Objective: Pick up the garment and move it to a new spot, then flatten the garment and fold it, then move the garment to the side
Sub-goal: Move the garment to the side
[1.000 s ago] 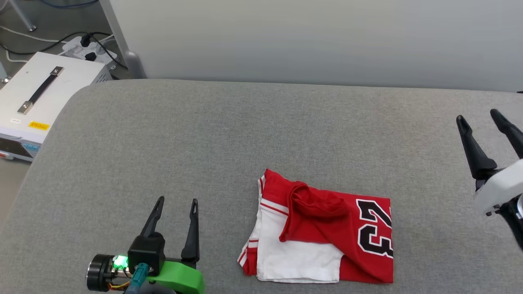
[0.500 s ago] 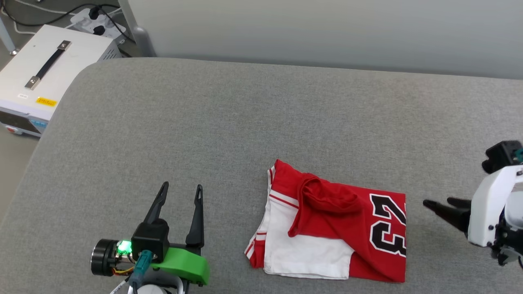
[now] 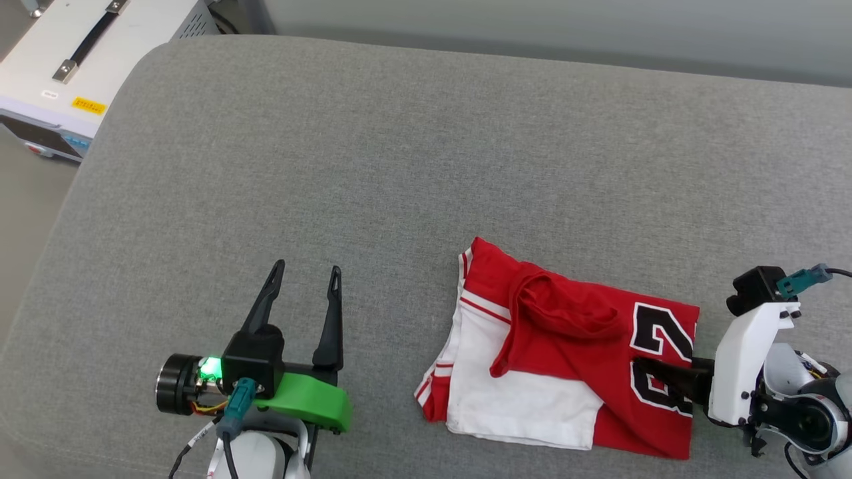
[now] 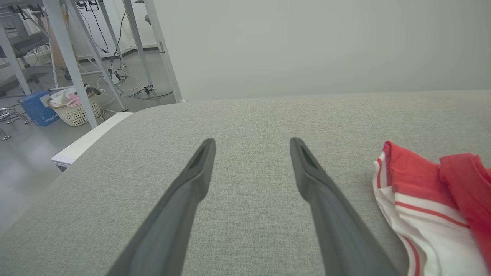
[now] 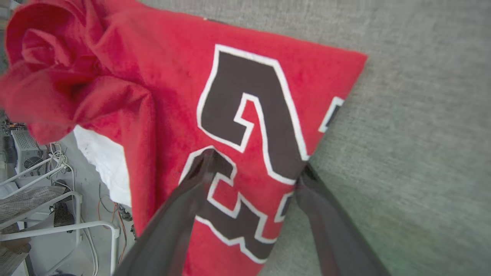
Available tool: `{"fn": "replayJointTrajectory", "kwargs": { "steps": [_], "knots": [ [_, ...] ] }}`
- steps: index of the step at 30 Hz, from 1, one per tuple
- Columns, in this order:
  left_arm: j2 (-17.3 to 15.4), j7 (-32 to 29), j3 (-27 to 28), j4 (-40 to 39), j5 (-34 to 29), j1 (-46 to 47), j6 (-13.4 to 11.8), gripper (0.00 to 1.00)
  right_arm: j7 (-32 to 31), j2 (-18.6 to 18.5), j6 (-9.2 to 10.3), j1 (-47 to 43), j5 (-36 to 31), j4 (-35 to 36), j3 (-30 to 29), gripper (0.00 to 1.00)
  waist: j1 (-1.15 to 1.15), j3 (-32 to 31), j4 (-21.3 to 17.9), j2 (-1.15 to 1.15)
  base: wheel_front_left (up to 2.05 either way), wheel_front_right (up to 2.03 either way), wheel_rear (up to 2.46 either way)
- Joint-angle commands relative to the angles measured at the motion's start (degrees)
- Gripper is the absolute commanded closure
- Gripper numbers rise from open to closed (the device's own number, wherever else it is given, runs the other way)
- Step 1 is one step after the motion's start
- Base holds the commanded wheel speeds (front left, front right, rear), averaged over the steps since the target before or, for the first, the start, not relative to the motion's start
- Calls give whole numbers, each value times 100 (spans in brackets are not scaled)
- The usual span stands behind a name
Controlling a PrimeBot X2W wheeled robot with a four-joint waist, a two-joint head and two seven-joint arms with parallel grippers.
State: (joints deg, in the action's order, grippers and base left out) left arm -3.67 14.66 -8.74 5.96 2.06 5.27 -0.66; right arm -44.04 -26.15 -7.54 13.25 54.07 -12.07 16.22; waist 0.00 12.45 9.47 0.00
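Equipment case point(image 3: 40, 60), one, white, sits off the left corner of the grey table point(image 3: 399, 146). Two grippers, both jaws wide, empty: left gripper point(image 3: 307, 267) over bare table, one folded red jersey point(image 3: 566, 332) right of it, right gripper point(image 5: 257, 161) straddling its numbered edge.

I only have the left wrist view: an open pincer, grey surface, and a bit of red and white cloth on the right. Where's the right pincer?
Observer: The right pincer is open at the garment's right end, with one tip over the black number and the other at the cloth's edge. I cannot tell if it is touching.
Operator: How does the whole garment lie?
Observer: It is folded into a rough rectangle, with a bunched red lump on top.
Operator: What's the white thing past the surface's left edge?
Observer: It is a white box with a black strap handle on top.
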Motion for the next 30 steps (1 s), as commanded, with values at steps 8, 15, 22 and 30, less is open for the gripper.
{"fn": "replayJointTrajectory", "kwargs": {
  "steps": [8, 15, 22, 30],
  "knots": [
    [46, 34, 3, 47, 49, 123, -43, 0, 748, -41, 5, -22, 145, -74, 708, 100, 0, 13, 62, 0, 0, 0, 0],
    [46, 34, 42, 108, 16, -16, -29, 0, 1579, -570, 5, 414, -92, 338, 1194, 100, 0, -265, -156, 0, 0, 0, 0],
    [35, 34, 95, 94, 8, -188, -26, 0, 1903, -1212, 5, 889, -523, 953, 1662, 100, 0, -457, -589, 0, 0, 0, 0],
    [21, 34, 142, 15, -22, -228, -25, 0, 1680, -1762, 5, 1135, -352, 1236, 1678, 100, 0, -427, -1203, 0, 0, 0, 0]
  ]
}}
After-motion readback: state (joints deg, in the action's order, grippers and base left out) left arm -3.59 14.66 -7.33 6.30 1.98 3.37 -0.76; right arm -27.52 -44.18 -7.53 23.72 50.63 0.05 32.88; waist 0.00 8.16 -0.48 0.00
